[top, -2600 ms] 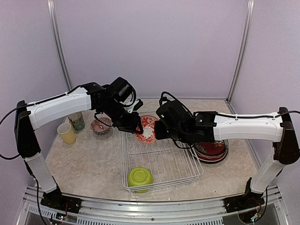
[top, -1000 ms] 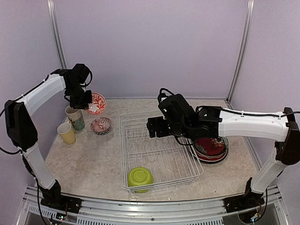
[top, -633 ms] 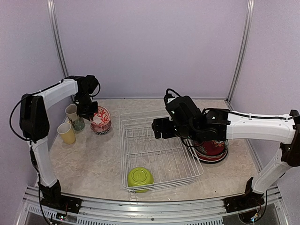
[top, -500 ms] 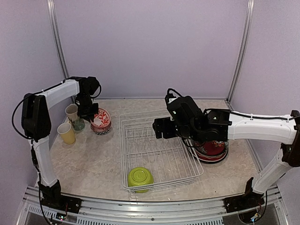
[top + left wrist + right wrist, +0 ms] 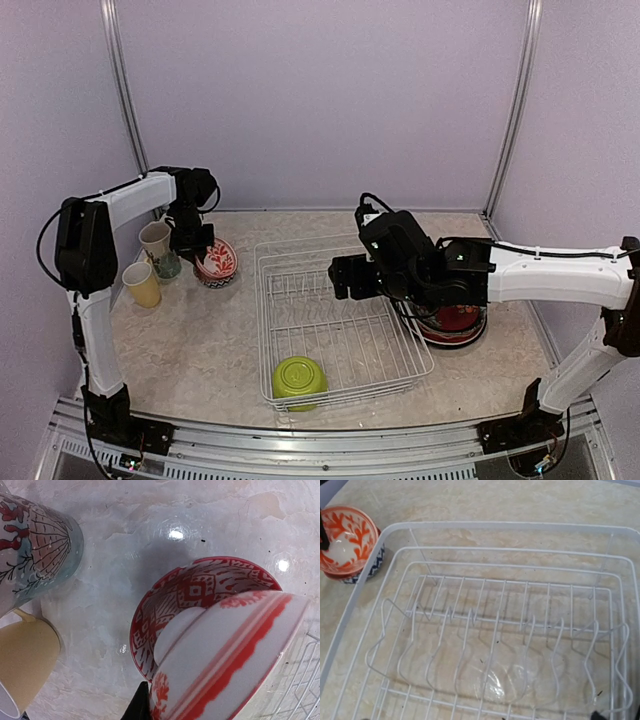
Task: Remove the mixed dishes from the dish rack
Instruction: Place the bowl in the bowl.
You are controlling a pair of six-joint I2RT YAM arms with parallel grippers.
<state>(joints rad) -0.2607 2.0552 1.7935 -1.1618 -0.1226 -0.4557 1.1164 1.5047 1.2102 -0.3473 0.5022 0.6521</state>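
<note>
The white wire dish rack [image 5: 259,322] holds one upturned lime green bowl [image 5: 299,378] at its near end; its plate slots [image 5: 495,630] stand bare. At the back left my left gripper [image 5: 201,250] is shut on a red-white bowl [image 5: 235,655]. That bowl rests tilted inside a patterned bowl [image 5: 190,595] on the table. One dark fingertip [image 5: 141,707] lies against its rim; the other is hidden. My right gripper [image 5: 341,278] hovers open above the rack's far end, nothing between its fingers.
A cream-teal mug [image 5: 157,245] and a yellow cup [image 5: 142,284] stand just left of the stacked bowls. A pile of plates [image 5: 457,322] sits right of the rack, half hidden under the right arm. The walls stand close on the left and at the back.
The left arm carried the red-white bowl from the rack to the back left and lowered it into the patterned bowl. The right arm drifted slightly to the right.
</note>
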